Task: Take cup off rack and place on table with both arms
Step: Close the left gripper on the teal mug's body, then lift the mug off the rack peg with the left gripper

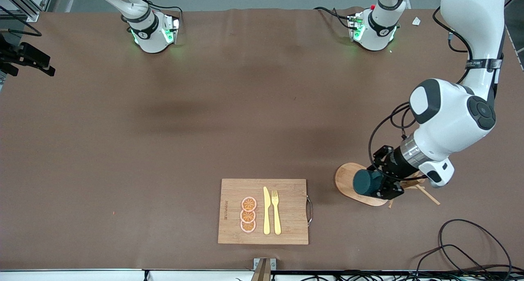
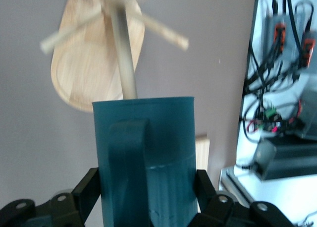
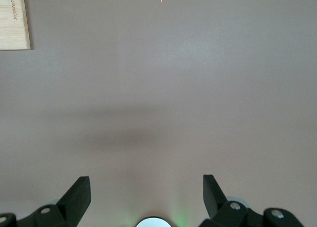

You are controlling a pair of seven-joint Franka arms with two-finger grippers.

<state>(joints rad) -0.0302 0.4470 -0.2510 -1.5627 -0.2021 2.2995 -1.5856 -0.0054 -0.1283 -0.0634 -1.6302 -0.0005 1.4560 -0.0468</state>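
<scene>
My left gripper [image 1: 380, 183] is shut on the dark teal cup [image 1: 364, 182] and holds it on its side over the oval base of the wooden rack [image 1: 346, 177]. In the left wrist view both black fingers [image 2: 88, 190] press the cup's [image 2: 148, 142] ribbed sides, with its handle facing the camera. The rack's post [image 2: 124, 58] and pegs rise just past the cup's rim. I cannot tell whether the cup still touches a peg. My right gripper [image 3: 146, 192] is open and empty above bare brown table [image 3: 173, 88]; it is at the left edge of the front view.
A bamboo cutting board [image 1: 233, 211] lies near the front edge with a yellow knife [image 1: 266, 210], a fork [image 1: 276, 211] and three orange slices [image 1: 248, 214]. Black cables [image 1: 466, 248] lie at the near corner by the left arm's end.
</scene>
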